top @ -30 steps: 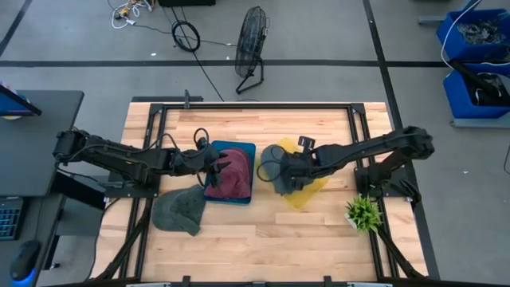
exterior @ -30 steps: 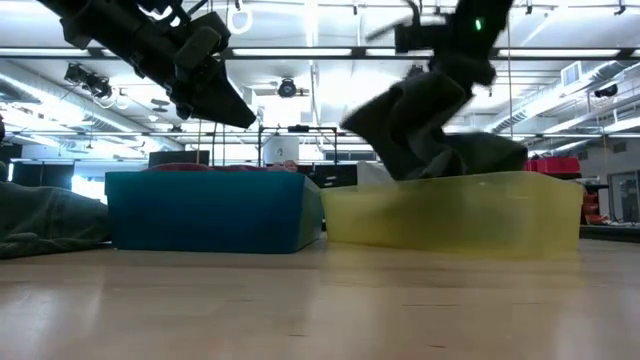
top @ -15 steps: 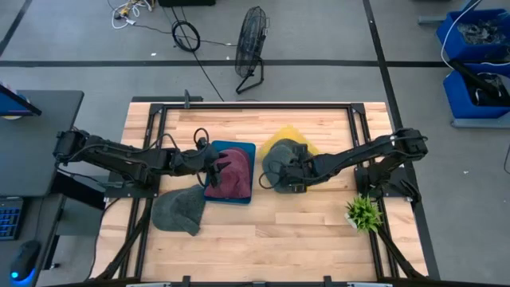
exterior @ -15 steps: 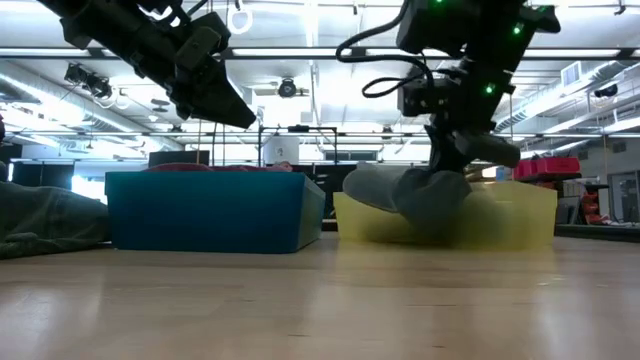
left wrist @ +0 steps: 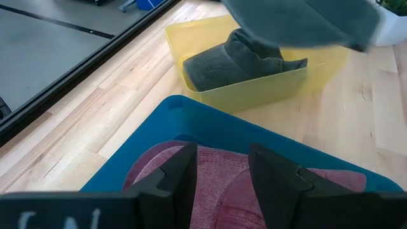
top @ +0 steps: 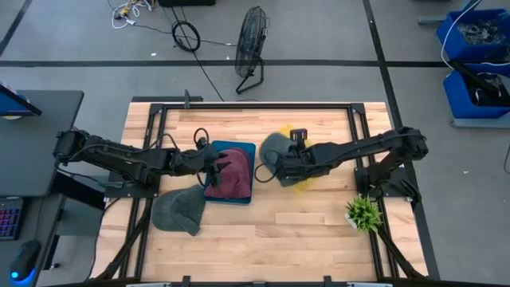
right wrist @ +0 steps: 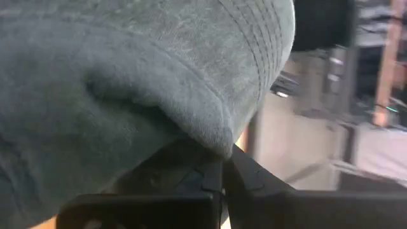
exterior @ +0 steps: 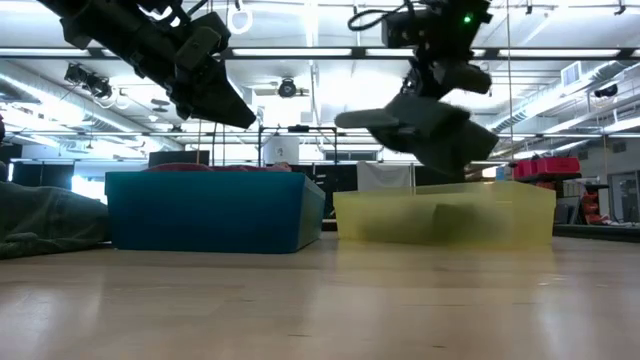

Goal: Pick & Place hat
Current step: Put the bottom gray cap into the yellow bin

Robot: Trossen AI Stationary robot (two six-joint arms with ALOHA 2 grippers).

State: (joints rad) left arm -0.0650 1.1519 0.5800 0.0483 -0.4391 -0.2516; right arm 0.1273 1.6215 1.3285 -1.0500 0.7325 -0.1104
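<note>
1. Low view shows the grey hat (exterior: 425, 125) lifted clear above the yellow bin (exterior: 445, 215), hanging from the right pincer (exterior: 432, 75), which is clenched on its upper part.
2. Its long axis runs roughly level, the flat brim pointing toward the blue bin (exterior: 212, 210) and the rounded crown sagging on the opposite side.
3. From overhead, the hat (top: 275, 149) sits at the inner edge of the yellow bin (top: 307, 182), between the two bins, with the right arm stretched across the counter (top: 263, 231) toward it.
4. The hat looks like soft, brushed fabric with rows of stitching along the brim, seen close up in the right wrist view (right wrist: 127, 83).
5. The yellow bin is translucent plastic with straight walls; a second grey hat (left wrist: 238, 60) lies folded inside it.
6. The blue bin is opaque and holds a maroon hat (top: 231, 174); another grey hat (top: 179, 211) lies flat on the wooden counter beside it.
7. The left pincer (left wrist: 219, 175) hovers over the maroon hat, its fingers spread and holding nothing.
8. Half a second ago the held hat was only a little lower, at the yellow bin; now it hangs above the rim, and the left arm has not moved.
</note>
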